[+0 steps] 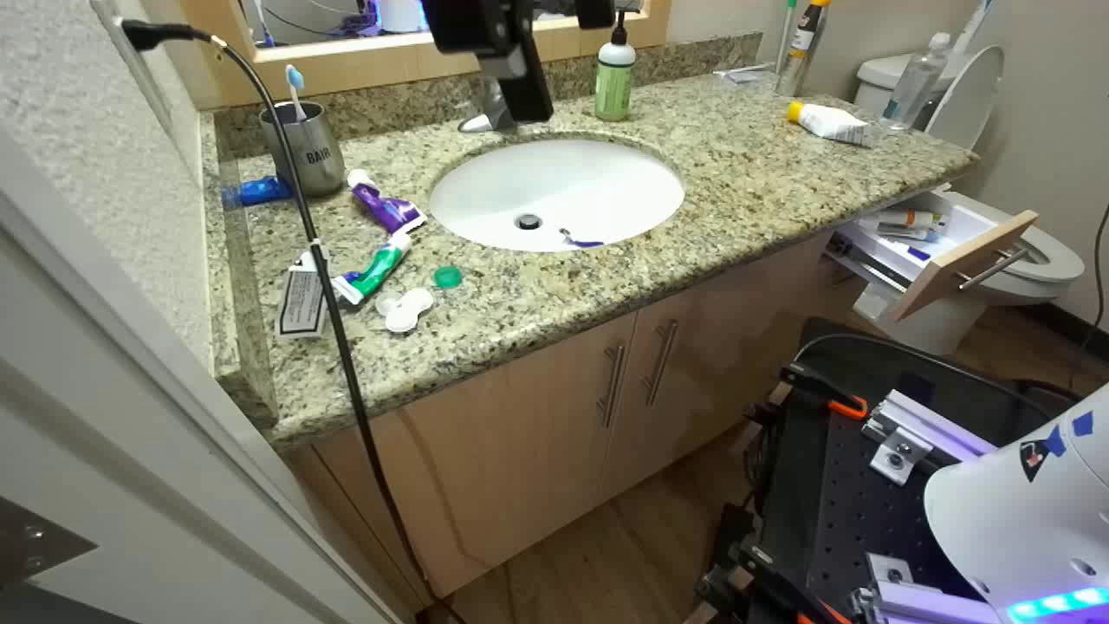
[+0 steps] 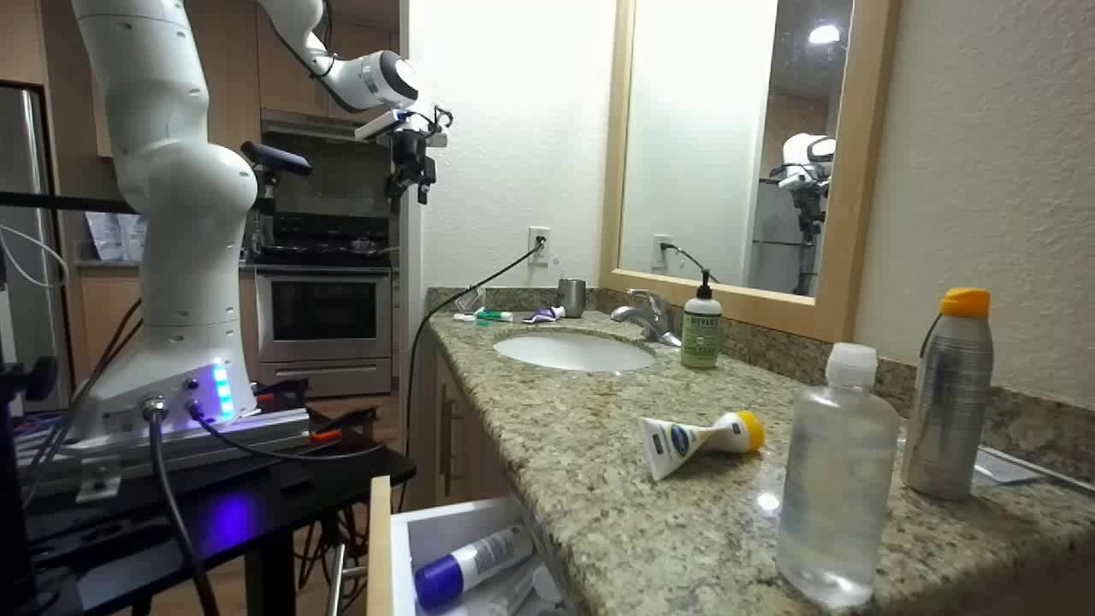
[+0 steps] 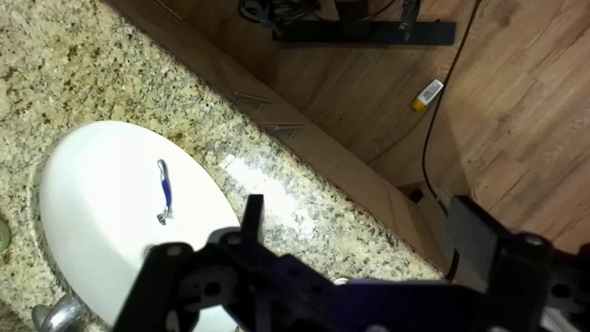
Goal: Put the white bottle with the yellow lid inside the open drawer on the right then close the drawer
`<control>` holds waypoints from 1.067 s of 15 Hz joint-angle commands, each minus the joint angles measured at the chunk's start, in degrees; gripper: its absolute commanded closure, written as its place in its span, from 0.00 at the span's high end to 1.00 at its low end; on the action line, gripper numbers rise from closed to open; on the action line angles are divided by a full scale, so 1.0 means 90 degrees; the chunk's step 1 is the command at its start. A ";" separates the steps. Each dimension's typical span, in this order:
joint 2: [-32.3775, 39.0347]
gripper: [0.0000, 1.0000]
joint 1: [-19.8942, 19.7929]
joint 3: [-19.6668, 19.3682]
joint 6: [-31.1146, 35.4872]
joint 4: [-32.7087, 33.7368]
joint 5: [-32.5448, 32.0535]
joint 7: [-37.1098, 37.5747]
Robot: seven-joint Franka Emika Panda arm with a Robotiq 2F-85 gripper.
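The white bottle with the yellow lid (image 1: 832, 123) lies on its side on the granite counter, towards the end above the drawer; it also lies there in an exterior view (image 2: 695, 441), lid pointing to the mirror wall. It does not show in the wrist view. The drawer (image 1: 966, 264) is pulled open below that counter end; its white side shows in an exterior view (image 2: 458, 511). It holds tubes, one with a blue cap (image 2: 470, 566). My gripper (image 3: 364, 230) is open and empty, high above the counter near the sink, well away from bottle and drawer.
The sink (image 3: 138, 184) holds a small blue item. A green soap bottle (image 1: 615, 82), a clear bottle (image 2: 838, 479) and a spray can (image 2: 954, 393) stand on the counter. A black cable (image 1: 333, 321) hangs over its edge. A small white-and-yellow item (image 3: 427, 94) lies on the floor.
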 commanded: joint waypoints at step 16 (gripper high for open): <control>-0.2630 1.00 0.0878 -0.0044 0.0463 -0.2304 -0.1095 -0.0815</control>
